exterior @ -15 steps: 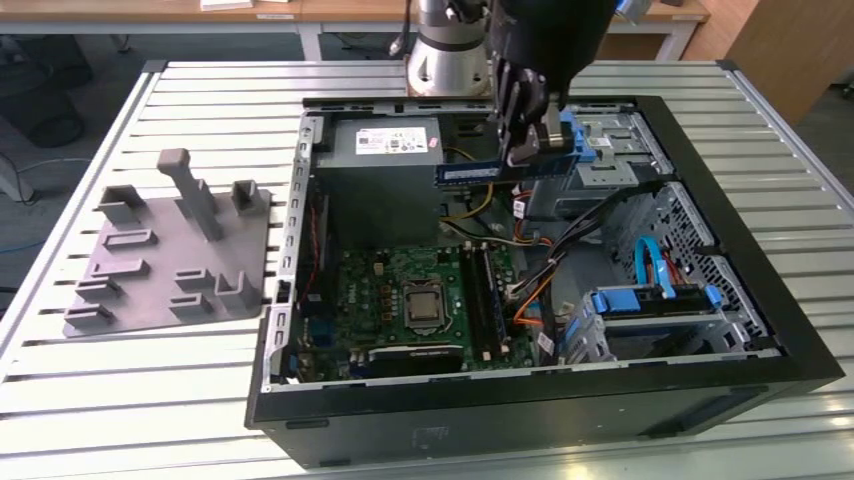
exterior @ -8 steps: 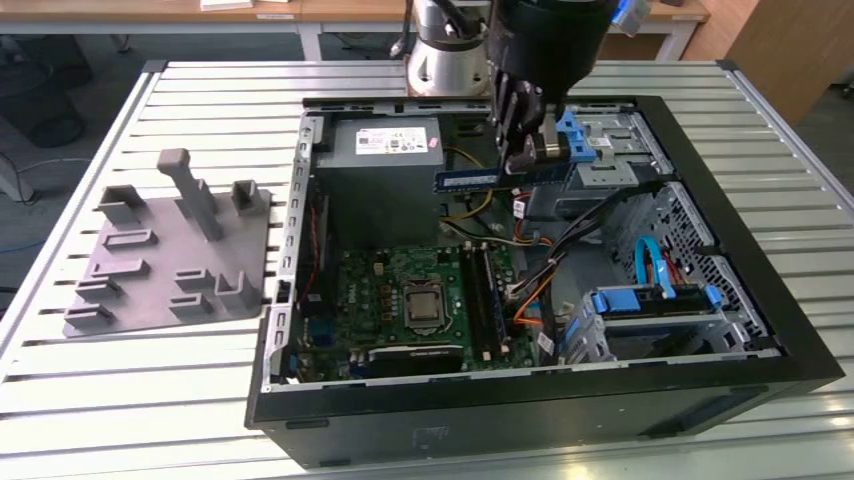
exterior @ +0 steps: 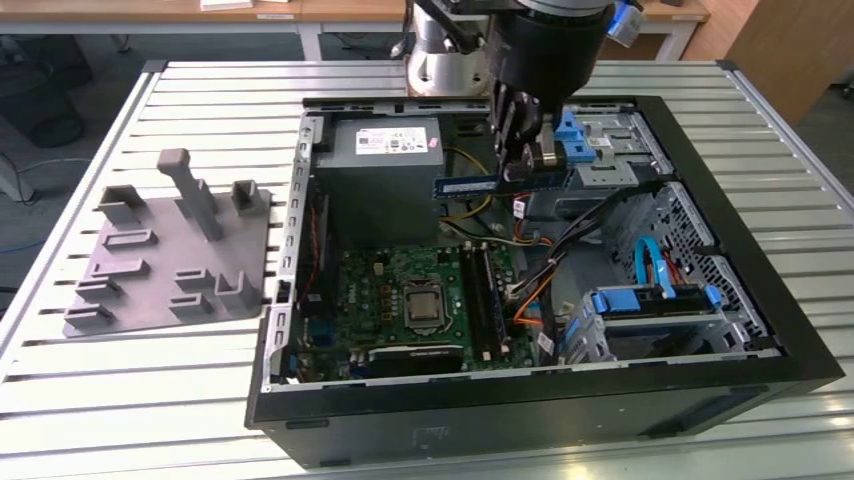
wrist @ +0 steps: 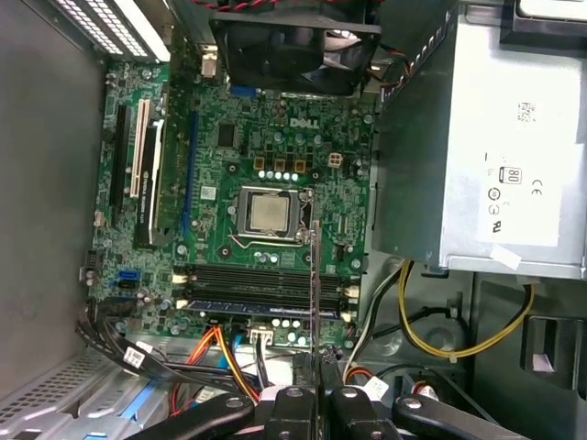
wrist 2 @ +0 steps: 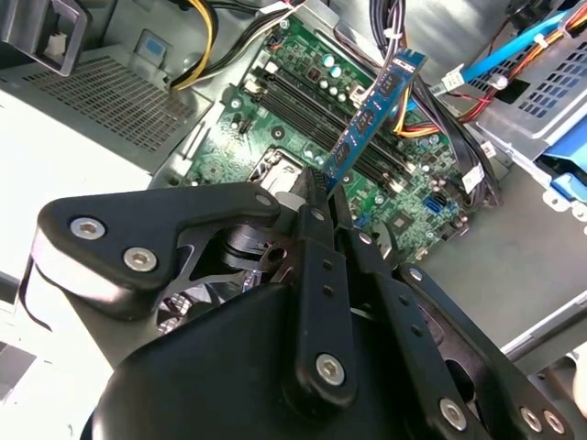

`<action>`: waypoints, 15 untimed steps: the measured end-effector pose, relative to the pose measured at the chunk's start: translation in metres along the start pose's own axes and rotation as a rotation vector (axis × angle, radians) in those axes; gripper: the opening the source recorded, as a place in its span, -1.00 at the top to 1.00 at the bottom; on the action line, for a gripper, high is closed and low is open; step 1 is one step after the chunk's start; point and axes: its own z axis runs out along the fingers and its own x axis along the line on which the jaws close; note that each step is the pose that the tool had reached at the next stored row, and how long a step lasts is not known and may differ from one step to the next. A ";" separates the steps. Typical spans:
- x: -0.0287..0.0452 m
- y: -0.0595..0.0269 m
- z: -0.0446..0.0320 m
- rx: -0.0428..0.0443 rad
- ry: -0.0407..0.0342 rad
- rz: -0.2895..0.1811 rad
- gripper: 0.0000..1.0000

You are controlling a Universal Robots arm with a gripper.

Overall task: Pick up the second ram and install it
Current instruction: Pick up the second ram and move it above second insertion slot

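The second ram (exterior: 467, 184) is a thin blue-green board with dark chips. My gripper (exterior: 531, 170) is shut on the middle of it and holds it in the air over the open computer case (exterior: 747, 360), beside the power supply. In the second wrist view the ram (wrist 2: 371, 115) sticks out from the gripper (wrist 2: 321, 188) over the motherboard (wrist 2: 303, 101). The first wrist view shows the ram (wrist: 316, 275) edge-on as a thin line from the gripper (wrist: 317, 362), crossing the long black memory slots (wrist: 261, 280) beside the processor socket (wrist: 269, 213). One slot looks filled with a bluish stick (wrist: 248, 304).
A grey tray (exterior: 160, 260) with upright blocks lies on the slatted table at the exterior view's left. Inside the case are the grey power supply (exterior: 380, 160), a blue drive bracket (exterior: 654, 300), and yellow, orange and black cables (exterior: 534, 270) beside the slots.
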 end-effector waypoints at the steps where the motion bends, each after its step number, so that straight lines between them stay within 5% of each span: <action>1: 0.0000 0.0000 0.0009 0.0000 0.0000 0.000 0.73; 15: 0.0005 -0.0002 0.0149 0.0000 0.0000 0.000 0.73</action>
